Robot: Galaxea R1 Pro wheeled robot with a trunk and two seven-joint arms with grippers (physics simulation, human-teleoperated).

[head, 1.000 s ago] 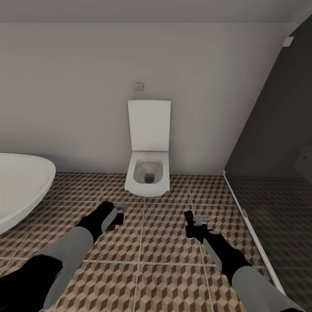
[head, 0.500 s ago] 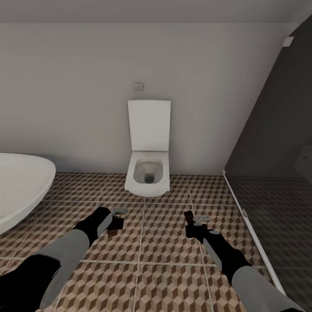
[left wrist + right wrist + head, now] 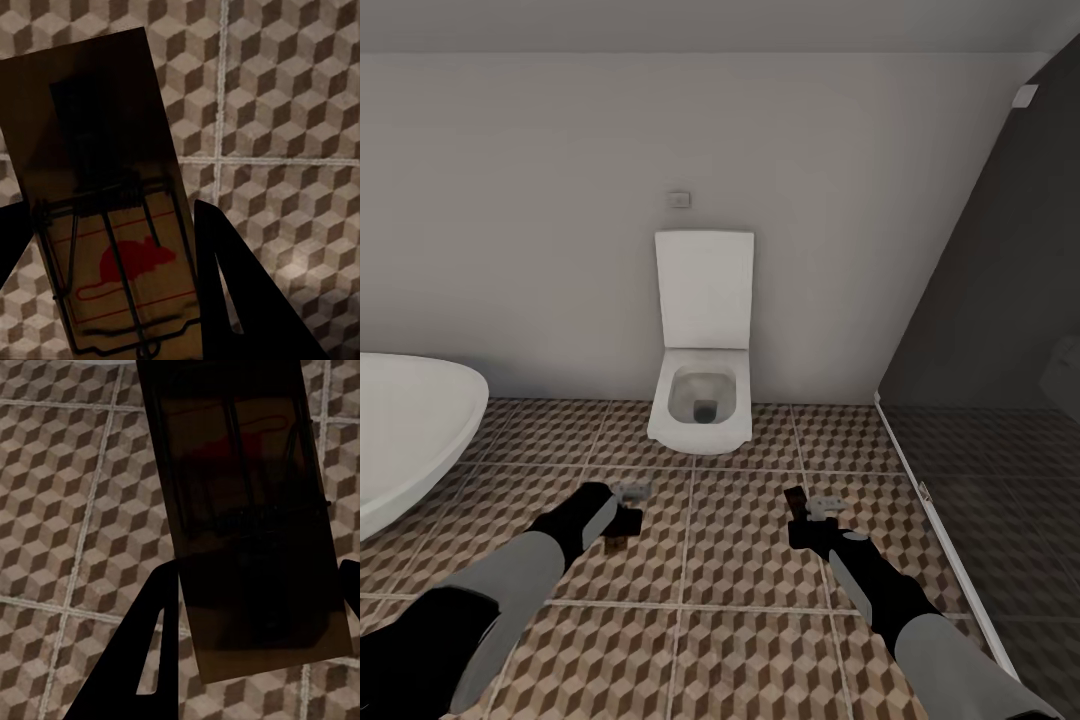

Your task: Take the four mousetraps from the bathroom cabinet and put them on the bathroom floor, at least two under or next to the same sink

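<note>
- You are mid-carry: each gripper pinches one mousetrap, both held above the bathroom floor [image 3: 740, 570] in front of the toilet [image 3: 702, 390].
- Your left gripper [image 3: 622, 512] is pressed together on a mousetrap [image 3: 112, 225]; the left wrist view shows the wooden board with its wire bar and red mouse print clamped between the dark fingers [image 3: 240, 285], with cube-patterned tile behind it.
- Your right gripper [image 3: 805, 515] is likewise clamped on a second mousetrap [image 3: 247, 517], which in the right wrist view sits in shadow, board and wire parts just readable.
- From the head view, the bathtub [image 3: 410, 430] sits at the left edge of the floor and a dark glass partition [image 3: 1000, 330] runs along the right edge.
- Judging by this, the step in hand is delivery, not pickup. These frames give no sign of the sink.
- The next move probably calls for turning the base until the sink comes into sight, then lowering both traps flat onto the tiles close against its vanity before you spread the fingers. Dropping them here, by the toilet, would likely fail the sink condition.
</note>
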